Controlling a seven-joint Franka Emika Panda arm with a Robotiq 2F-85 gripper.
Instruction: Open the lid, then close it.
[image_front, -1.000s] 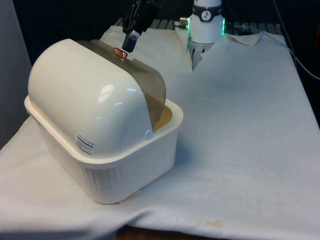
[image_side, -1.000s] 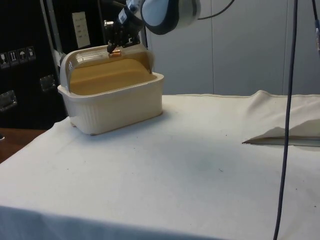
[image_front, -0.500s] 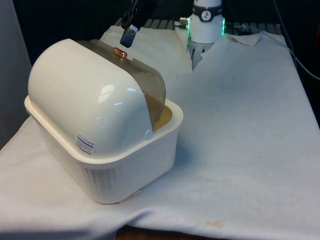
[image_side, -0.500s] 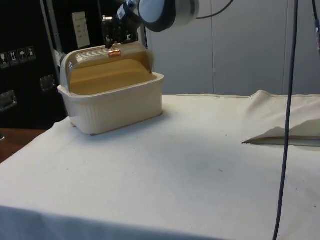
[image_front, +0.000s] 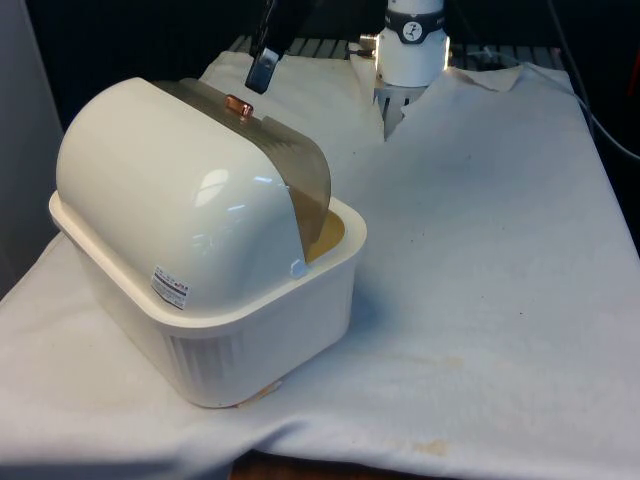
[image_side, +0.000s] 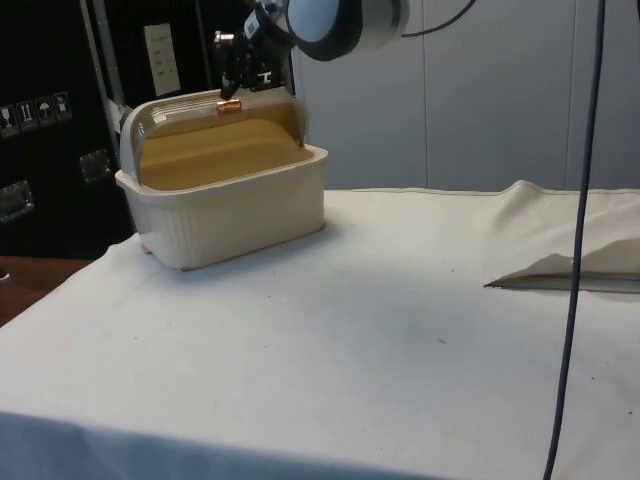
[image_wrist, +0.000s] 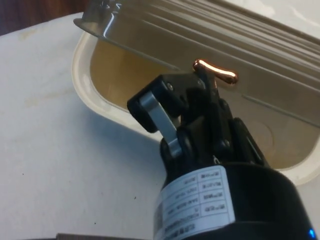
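Pincer (image_front: 262, 72) fingers together, gripping nothing; hangs just above copper knob (image_front: 238, 104) w/o touching; lid (image_front: 290, 160) part-open.

The gripper (image_wrist: 200, 107) sits just short of the copper handle (image_wrist: 216, 71) on the translucent brown lid (image_wrist: 210, 35) — its fingers (image_wrist: 157, 117) pressed together, holding nothing. Beneath the raised lid lies the cream box rim (image_wrist: 100, 107), resting on the white-clothed tabletop (image_wrist: 65, 165).
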